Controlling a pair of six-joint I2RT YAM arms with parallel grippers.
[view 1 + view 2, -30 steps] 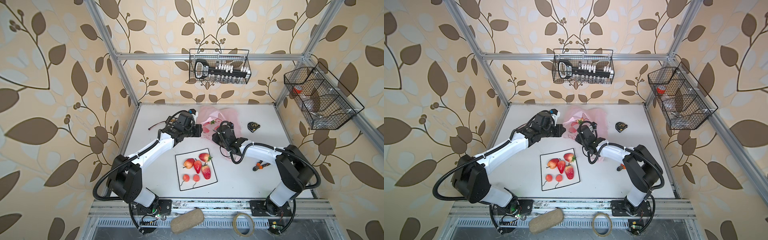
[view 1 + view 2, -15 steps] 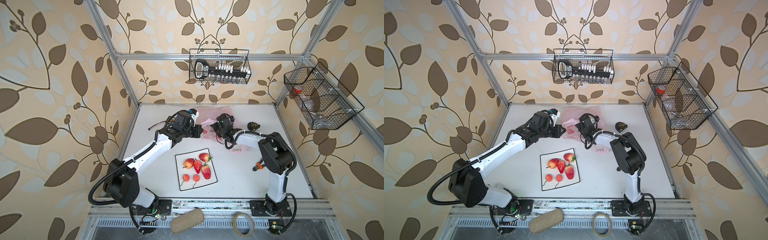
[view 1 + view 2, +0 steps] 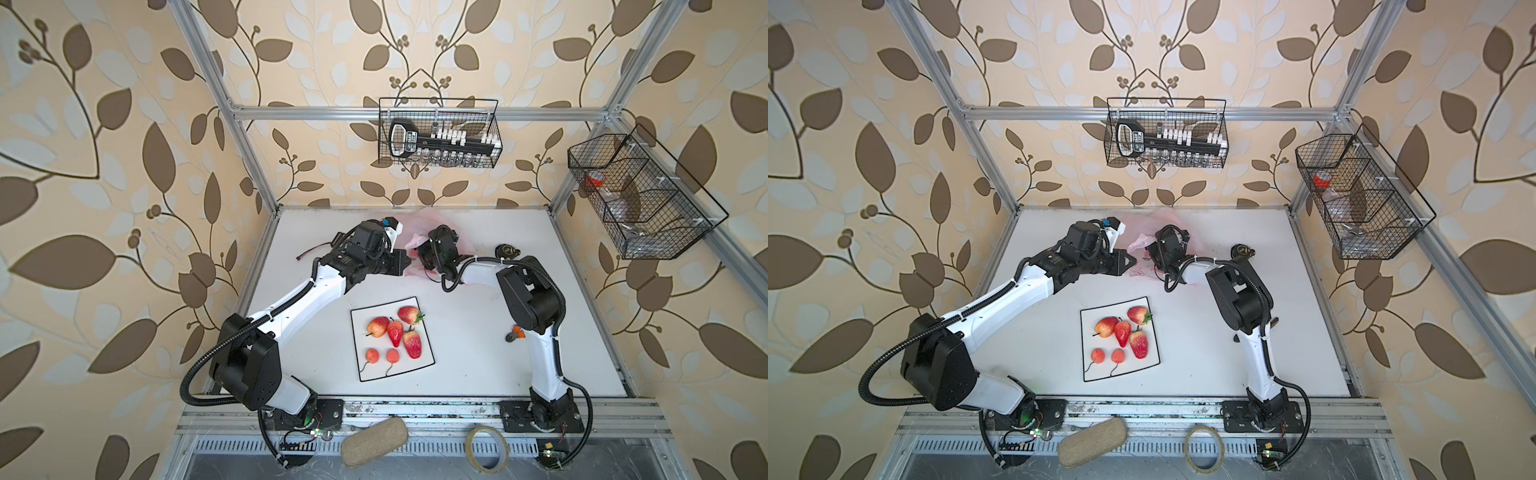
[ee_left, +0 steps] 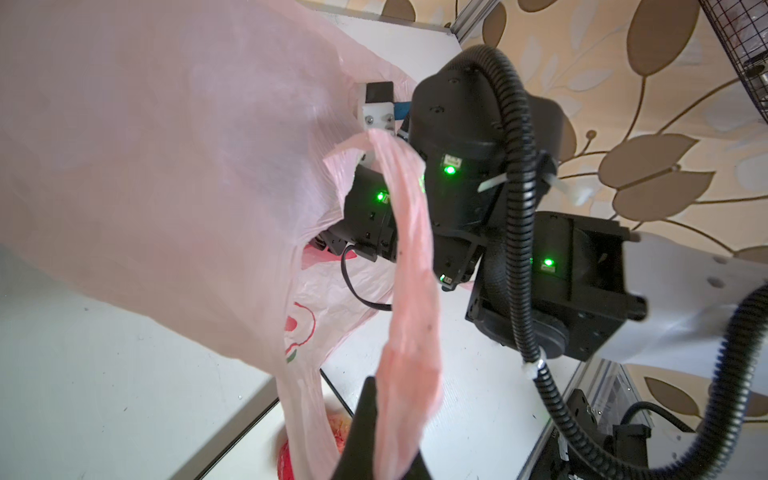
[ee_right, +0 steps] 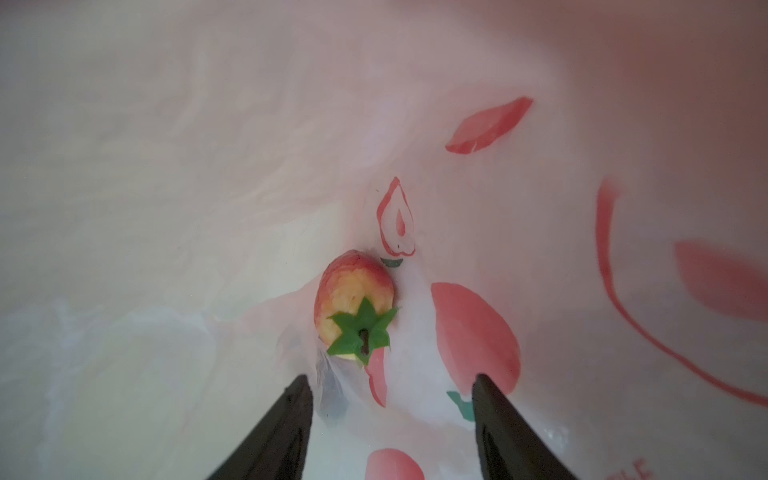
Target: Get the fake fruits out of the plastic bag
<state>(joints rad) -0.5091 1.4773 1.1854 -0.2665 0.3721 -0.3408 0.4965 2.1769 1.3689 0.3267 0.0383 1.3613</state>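
We've got the left pincer (image 4: 386, 424) clamped on the plastic bag (image 4: 166, 166) handle, the right pincer (image 5: 390, 379) spread apart inside it, fake strawberry (image 5: 353, 291) just ahead.

There are seven fake fruits (image 3: 395, 332) in all. Four are strawberries (image 3: 409, 315): one lies inside the single plastic bag (image 5: 208, 166), just ahead of the right hand (image 5: 390, 379). The other three sit on the one mat (image 3: 360, 318), well apart from both hands. Beside those three are one apple-like piece (image 3: 377, 327) and two small orange-red balls (image 3: 372, 355). There are two hands, the left hand (image 3: 408, 261) being near the bag. Two wire baskets (image 3: 436, 163) hang on the walls, far from either hand.
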